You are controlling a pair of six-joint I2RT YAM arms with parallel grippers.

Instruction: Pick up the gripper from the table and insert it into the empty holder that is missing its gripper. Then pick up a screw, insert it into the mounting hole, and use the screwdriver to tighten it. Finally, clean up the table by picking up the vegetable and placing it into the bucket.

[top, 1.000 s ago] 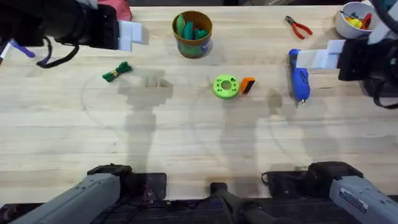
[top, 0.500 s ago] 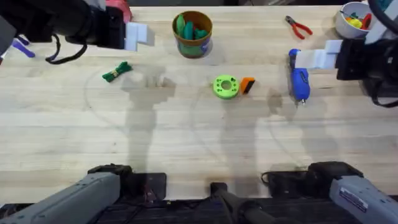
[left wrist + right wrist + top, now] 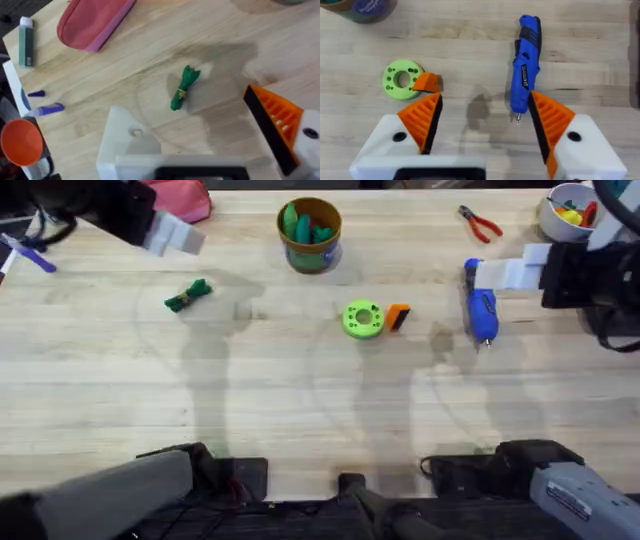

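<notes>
At table ctr, orange fingertip (image 3: 398,316) loose at 3 o'clock of green disc (image 3: 362,319), screwdriver (image 3: 481,305) unused, veg (image 3: 188,295) not in bucket (image 3: 310,235); L gripper (image 3: 172,235) & R gripper (image 3: 485,97) spread, empty.

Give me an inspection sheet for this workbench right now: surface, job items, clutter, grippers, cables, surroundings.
Surface: pale wooden table, dry, faint circular marks.
Job's things: small orange ribbed fingertip touching a bright green round disc; blue pen-shaped screwdriver lying flat; dark green leafy bundle lying alone; tan pail with green band already holding green pieces.
Clutter: red-handled pliers; white bowl of yellow and red pieces; red pouch.
Grippers: left gripper above the bundle, one orange pad missing, holding nothing; right gripper open beside the screwdriver, holding nothing.
Cables: dark cable looped at the right arm.
Surroundings: orange round object and dark items beyond the table's edge.
</notes>
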